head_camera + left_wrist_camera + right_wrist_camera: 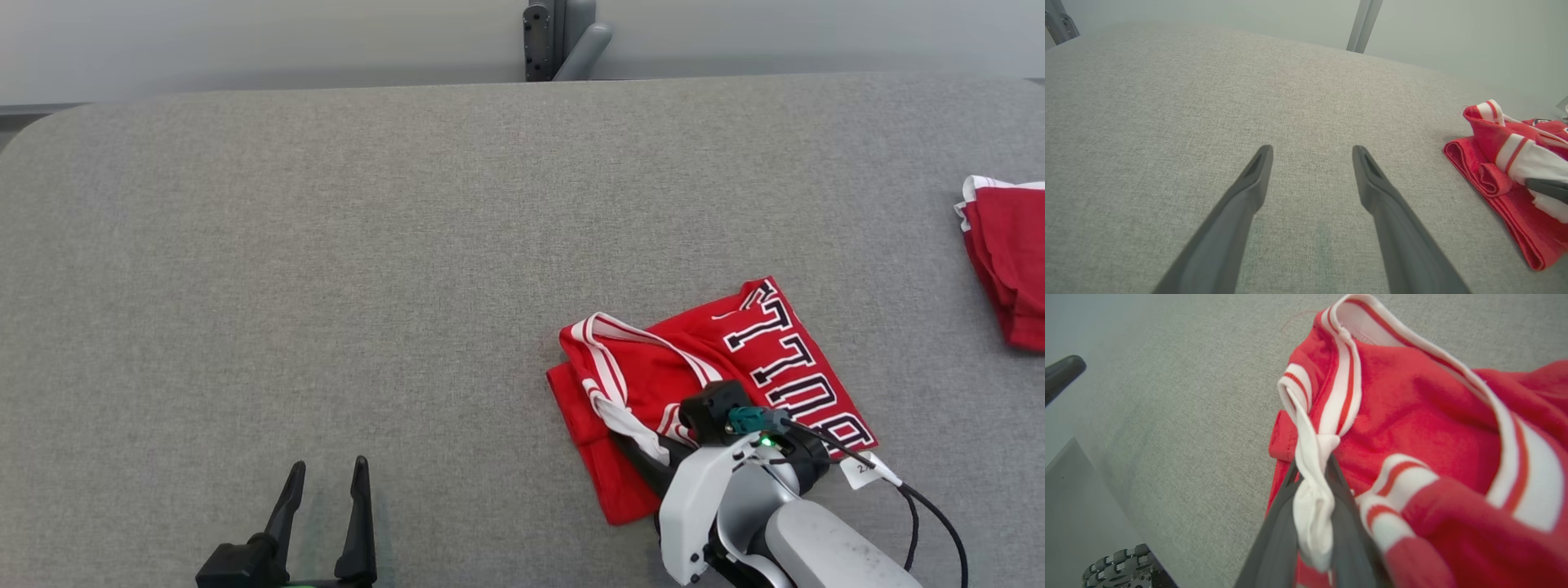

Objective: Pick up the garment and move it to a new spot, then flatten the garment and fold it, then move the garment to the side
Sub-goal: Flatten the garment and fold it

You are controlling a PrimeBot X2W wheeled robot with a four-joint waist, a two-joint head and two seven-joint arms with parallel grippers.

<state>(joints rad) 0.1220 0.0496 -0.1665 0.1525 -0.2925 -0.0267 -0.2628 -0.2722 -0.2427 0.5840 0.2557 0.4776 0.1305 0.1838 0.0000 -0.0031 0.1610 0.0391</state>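
Note:
A red jersey (pixel 718 367) with white-and-red striped trim and dark lettering lies loosely folded on the grey table (pixel 326 245), right of centre near the front. My right gripper (pixel 633 437) is shut on its white striped trim (pixel 1312 490), pinched between the two dark fingers. The jersey (pixel 1412 428) bunches around those fingers. My left gripper (pixel 326 474) stands open at the front left, well apart from the garment, with bare table between its fingers (pixel 1257 171). The jersey's folded edge (pixel 1494 183) shows at the right of the left wrist view.
A second red garment (pixel 1008 261) lies folded at the table's far right edge. A grey post (pixel 563 37) stands behind the table's back edge. A white tag (pixel 865 472) and a black cable (pixel 931 506) trail beside the right wrist.

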